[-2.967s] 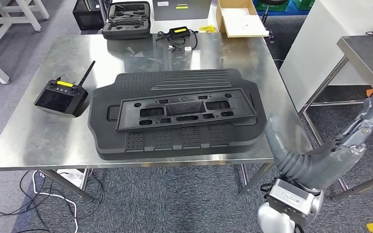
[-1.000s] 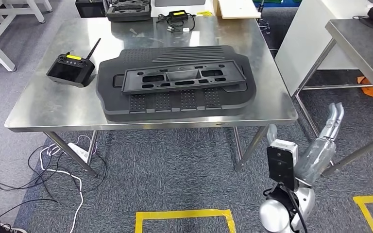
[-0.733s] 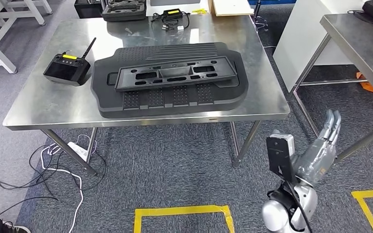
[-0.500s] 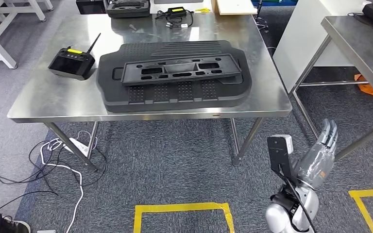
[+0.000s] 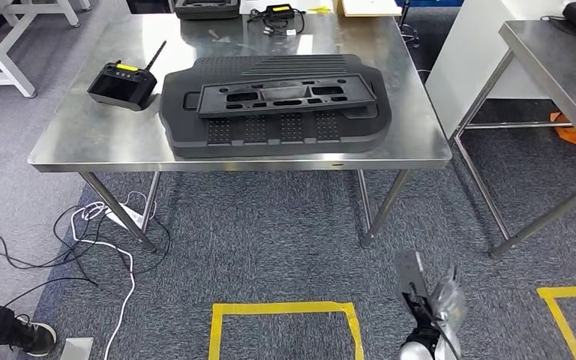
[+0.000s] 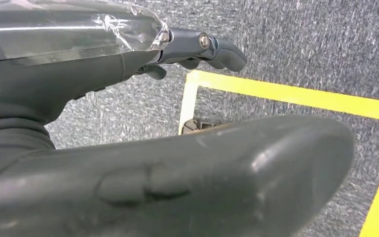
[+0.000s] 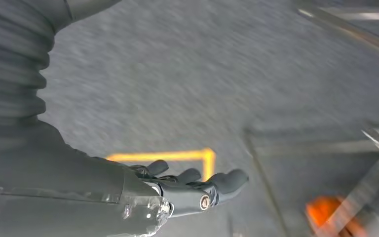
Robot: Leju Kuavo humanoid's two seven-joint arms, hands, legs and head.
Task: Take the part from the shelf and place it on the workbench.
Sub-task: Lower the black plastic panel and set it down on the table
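Note:
A large black ribbed panel [image 5: 270,129] lies flat on the steel workbench [image 5: 97,142], and a flat black frame part [image 5: 285,96] with several cut-outs rests on top of it. My right hand [image 5: 447,304] hangs low near the floor, well short of the bench's right front leg. In the right wrist view its fingers [image 7: 190,183] are stretched out with nothing in them. My left hand [image 6: 197,47] hangs over the carpet with its fingers apart and nothing held, the thick thumb [image 6: 202,173] across the near field.
A black remote controller [image 5: 122,76] sits on the bench's left side; a case [image 5: 206,7] and a charger [image 5: 281,13] lie at the back. Cables [image 5: 97,240] trail under the bench's left. Yellow floor tape [image 5: 285,309] marks the carpet. Another table [image 5: 555,52] stands right. A person's shoe [image 5: 34,337] is at bottom left.
The whole view has shifted: the bench now lies farther off with more floor showing. My right arm has dropped, and its hand now hangs at the bottom edge. The panel and frame stay put.

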